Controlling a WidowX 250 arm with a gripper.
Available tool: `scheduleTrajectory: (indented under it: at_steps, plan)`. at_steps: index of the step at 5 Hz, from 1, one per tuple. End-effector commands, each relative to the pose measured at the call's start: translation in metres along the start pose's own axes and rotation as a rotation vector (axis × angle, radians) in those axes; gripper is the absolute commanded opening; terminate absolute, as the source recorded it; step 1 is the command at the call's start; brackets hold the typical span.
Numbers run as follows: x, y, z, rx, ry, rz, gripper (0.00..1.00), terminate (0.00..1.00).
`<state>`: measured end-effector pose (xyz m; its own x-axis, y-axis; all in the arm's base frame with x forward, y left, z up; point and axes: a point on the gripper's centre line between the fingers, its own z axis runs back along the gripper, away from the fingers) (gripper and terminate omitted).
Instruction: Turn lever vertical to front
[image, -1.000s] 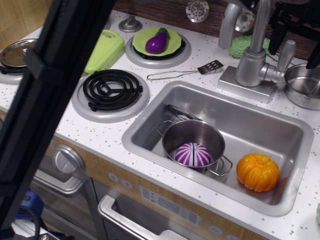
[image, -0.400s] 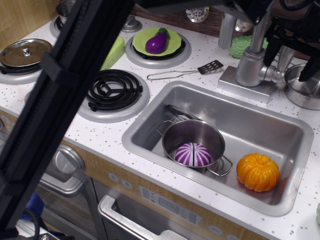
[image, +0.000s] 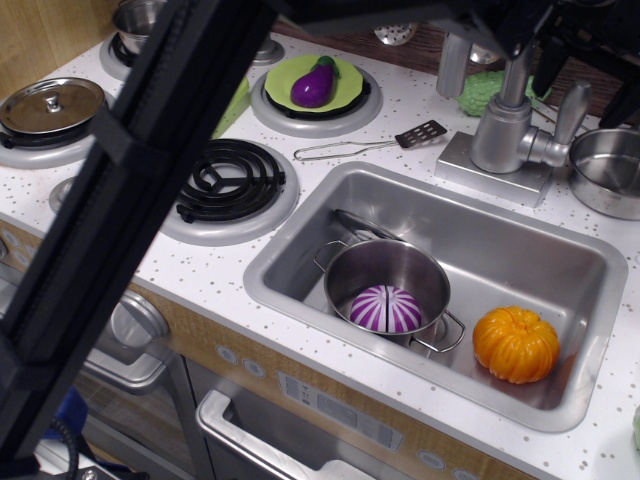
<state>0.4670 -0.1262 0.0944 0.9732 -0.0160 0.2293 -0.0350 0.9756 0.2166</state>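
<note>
The lever is a short silver bar on the right side of the faucet body. It stands nearly upright, leaning slightly right. My black gripper hangs at the top right, just above and around the lever's top. Its jaws are spread, with one finger left of the lever tip and the other to the right near the frame edge. Neither finger visibly touches the lever. The tall faucet spout rises to the left.
The sink holds a steel pot with a purple-white ball and an orange pumpkin. A silver bowl sits right of the faucet. A spatula, an eggplant and a coil burner lie left. My black arm crosses the left foreground.
The gripper dropped around the lever, then rose and shifted slightly right; its fingers now sit higher by the lever's tip. The lever still stands nearly upright.
</note>
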Motion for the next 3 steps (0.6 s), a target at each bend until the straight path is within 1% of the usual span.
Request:
scheduleTrajectory:
  at_steps: [1, 2, 3]
  plan:
    - [0.0240, 0.0105, 0.0185, -0.045, -0.072, 0.024, 1.00, 0.00]
    - [0.0277, 0.0113, 0.0134, -0.055, -0.071, 0.029, 1.00, 0.00]
    - [0.0267, 0.0112, 0.0120, -0.071, -0.053, 0.036, 0.00, 0.00]
